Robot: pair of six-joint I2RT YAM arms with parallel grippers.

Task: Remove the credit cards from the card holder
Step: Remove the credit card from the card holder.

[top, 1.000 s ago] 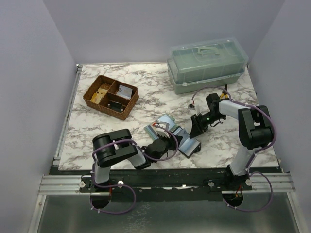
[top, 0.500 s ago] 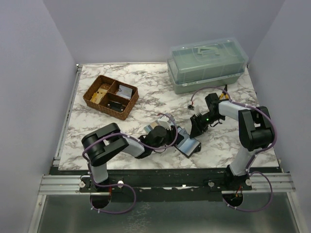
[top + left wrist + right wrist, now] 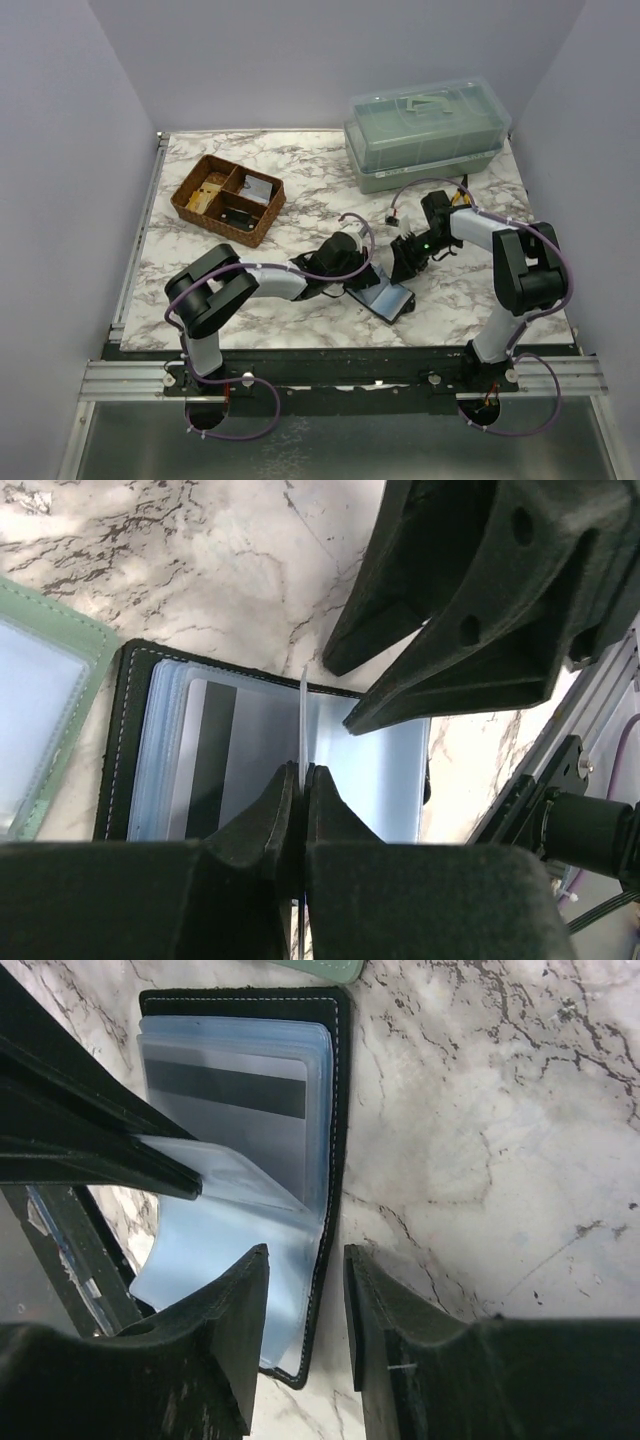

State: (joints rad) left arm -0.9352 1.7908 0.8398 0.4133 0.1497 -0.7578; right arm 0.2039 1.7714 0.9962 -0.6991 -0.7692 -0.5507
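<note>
The black card holder (image 3: 388,298) lies open on the marble between both arms, its pale blue sleeves fanned out. A credit card (image 3: 240,1125) with a black stripe sits in the top sleeve. My left gripper (image 3: 302,770) is shut on one thin pale blue leaf (image 3: 235,1175) lifted from the holder. I cannot tell if that leaf is a sleeve or a card. My right gripper (image 3: 306,1252) is open. One of its fingers is over the blue inside and the other over the marble, with the holder's black edge (image 3: 335,1110) between them.
A pale green wallet-like case (image 3: 40,710) lies just left of the holder. A brown wicker divided tray (image 3: 228,200) sits at the back left. A clear lidded box (image 3: 425,135) stands at the back right. The table's near rail runs close in front of the holder.
My left gripper has turned at the holder and closed on the blue leaf. The right gripper has stayed nearly in place.
</note>
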